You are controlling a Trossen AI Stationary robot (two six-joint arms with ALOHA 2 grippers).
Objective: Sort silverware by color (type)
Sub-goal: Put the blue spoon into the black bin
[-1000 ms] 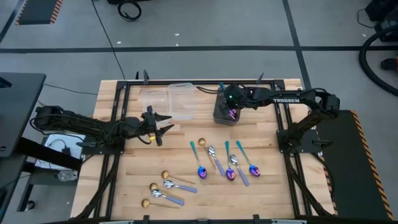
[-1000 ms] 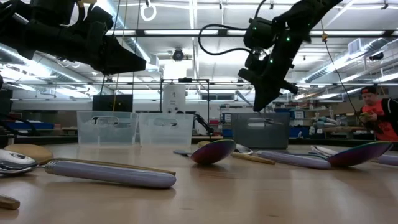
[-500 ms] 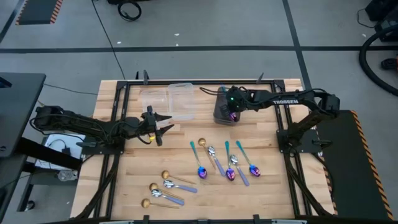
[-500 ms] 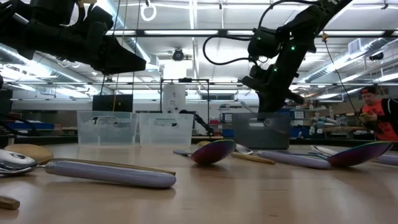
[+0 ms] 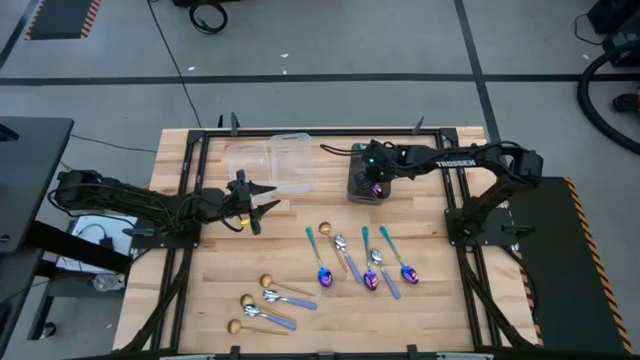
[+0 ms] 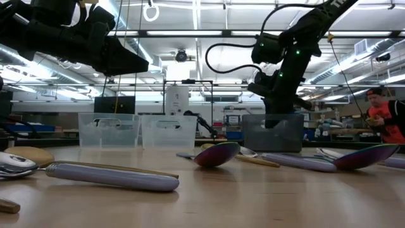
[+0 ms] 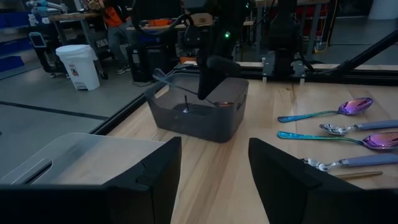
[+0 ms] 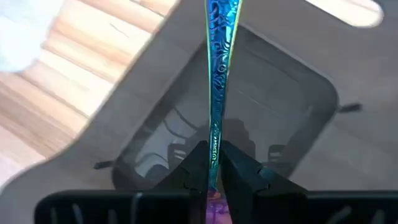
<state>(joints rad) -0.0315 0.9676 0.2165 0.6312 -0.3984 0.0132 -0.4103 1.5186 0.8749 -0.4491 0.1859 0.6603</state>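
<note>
While the teal-handled spoon (image 8: 217, 74) hangs over the dark grey bin (image 5: 352, 188) at the bench's far side, only its handle shows clearly. The right wrist view has its purple bowl cut off at the frame's edge, and from above just a purple glint shows at the bin. The right end effector (image 8: 214, 165) pinches the handle between its nearly closed fingers, with the spoon slanting across the bin. What already lies in the bin is hard to make out. The left wrist view shows a thin dark stem and a coppery patch through the smoky wall (image 7: 199, 121), nothing surer.

The other spoons lie on the bench (image 5: 430, 300) nearer the front. A mixed group of teal-handled spoons (image 5: 320, 255) and lavender-handled spoons (image 5: 384, 272) sits in the middle. Gold spoons (image 5: 247, 300) with more lavender ones lie toward the left front corner. Bare wood separates the middle group from the bin, and more lies open on the right.

Two clear bins (image 5: 270, 160) stand side by side, left of the dark one, against the black frame rail at the far edge. Both look empty.

The left end effector (image 5: 262, 202) waits with its fingers spread, near the clear bins. A person in red (image 6: 383, 117) stands in the room beyond, partly cut off.
</note>
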